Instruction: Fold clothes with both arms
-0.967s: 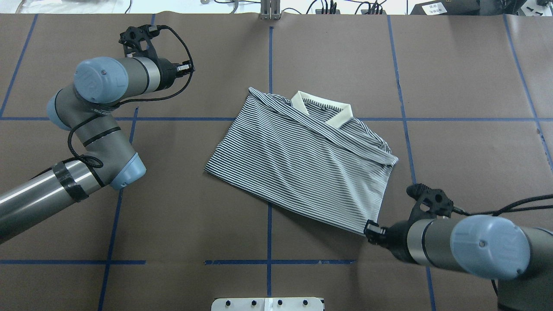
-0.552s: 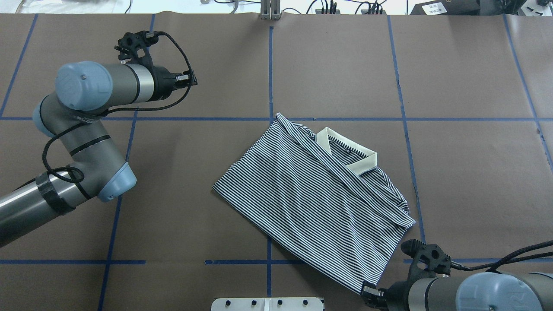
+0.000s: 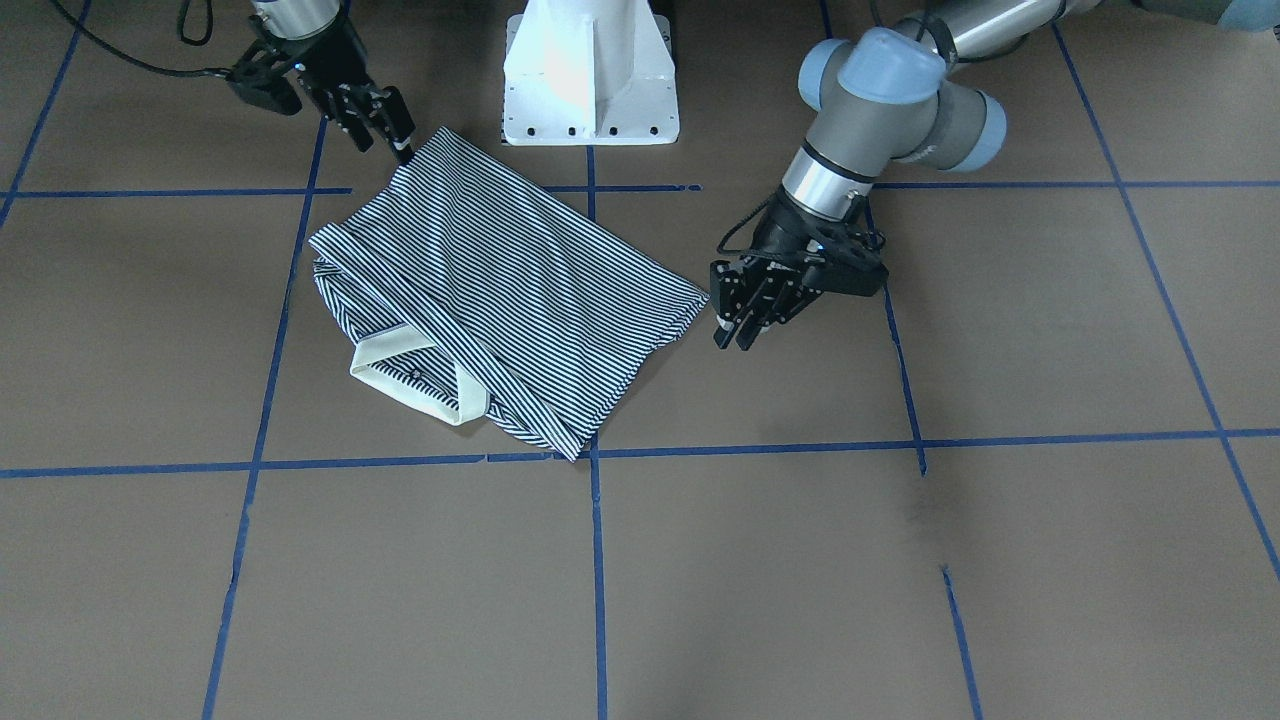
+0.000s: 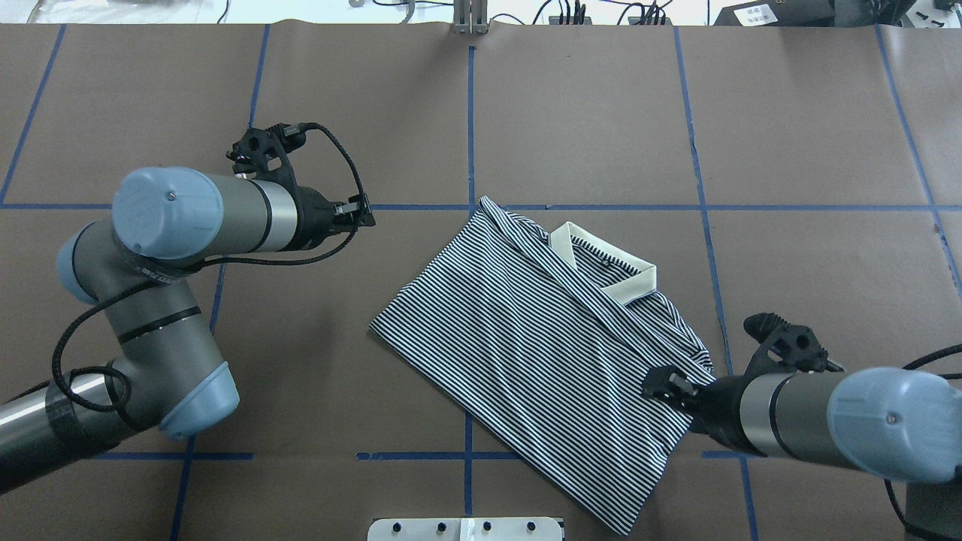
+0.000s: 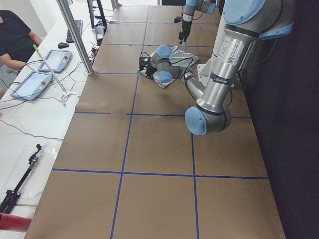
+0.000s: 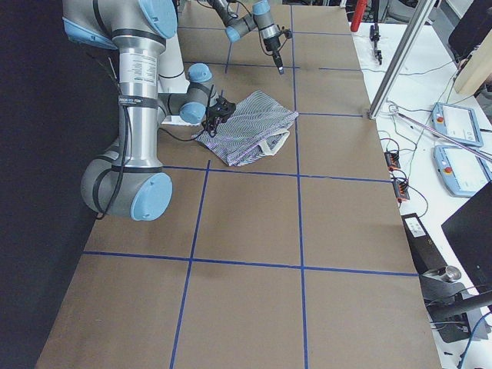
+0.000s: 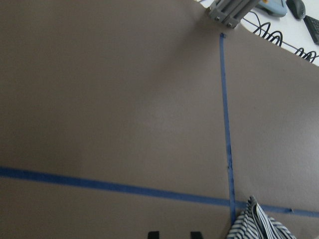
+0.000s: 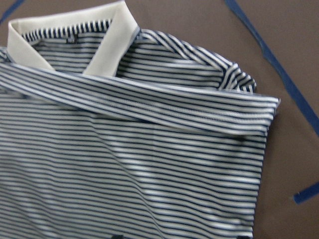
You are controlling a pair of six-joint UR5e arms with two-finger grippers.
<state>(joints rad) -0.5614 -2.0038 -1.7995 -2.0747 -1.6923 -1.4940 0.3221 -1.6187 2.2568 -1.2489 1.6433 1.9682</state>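
Observation:
The clothes are one folded navy-and-white striped polo shirt (image 4: 541, 353) (image 3: 500, 290), lying flat and slanted on the brown table, with its cream collar (image 4: 605, 274) (image 3: 410, 385) on the far side. My right gripper (image 4: 655, 383) (image 3: 388, 135) hovers over the shirt's right edge, open and holding nothing. The right wrist view is filled by the shirt (image 8: 149, 149) and the collar (image 8: 107, 47). My left gripper (image 4: 368, 214) (image 3: 735, 335) is open, left of the shirt and apart from it. A shirt corner (image 7: 254, 224) shows low in the left wrist view.
The white pedestal base (image 3: 590, 80) (image 4: 466, 528) stands at the near edge beside the shirt's nearest corner. Blue tape lines (image 4: 470, 113) grid the brown table. A person (image 5: 15, 35) sits beyond the far edge, by tablets and cables.
The right gripper dragged the shirt toward the robot, then let go of its hem corner and moved away over the shirt's right edge. The left gripper moved closer to the shirt.

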